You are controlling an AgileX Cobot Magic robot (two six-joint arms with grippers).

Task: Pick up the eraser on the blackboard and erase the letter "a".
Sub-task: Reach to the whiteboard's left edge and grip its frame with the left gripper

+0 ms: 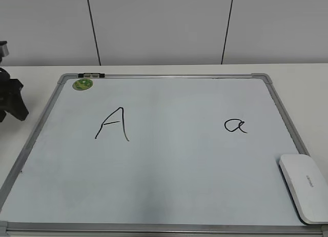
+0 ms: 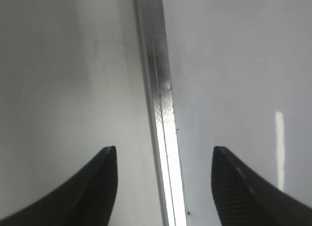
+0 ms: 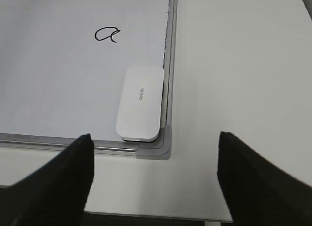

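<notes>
The blackboard (image 1: 169,165) is a white board with a silver frame, lying flat on the table. The small black letter "a" (image 1: 235,126) is on its right half. The white eraser (image 1: 303,187) lies in the board's near right corner, against the frame. In the right wrist view the eraser (image 3: 140,103) lies ahead of my open, empty right gripper (image 3: 155,135), with the letter "a" (image 3: 107,34) beyond it. My left gripper (image 2: 163,150) is open and empty over the board's left frame (image 2: 158,89). It shows as a dark shape (image 1: 11,101) at the exterior view's left edge.
A large capital "A" (image 1: 113,124) is drawn on the board's left half. A round green magnet (image 1: 82,84) sits at the far left corner. White table surface (image 3: 234,65) lies right of the board, with its front edge just below the right gripper.
</notes>
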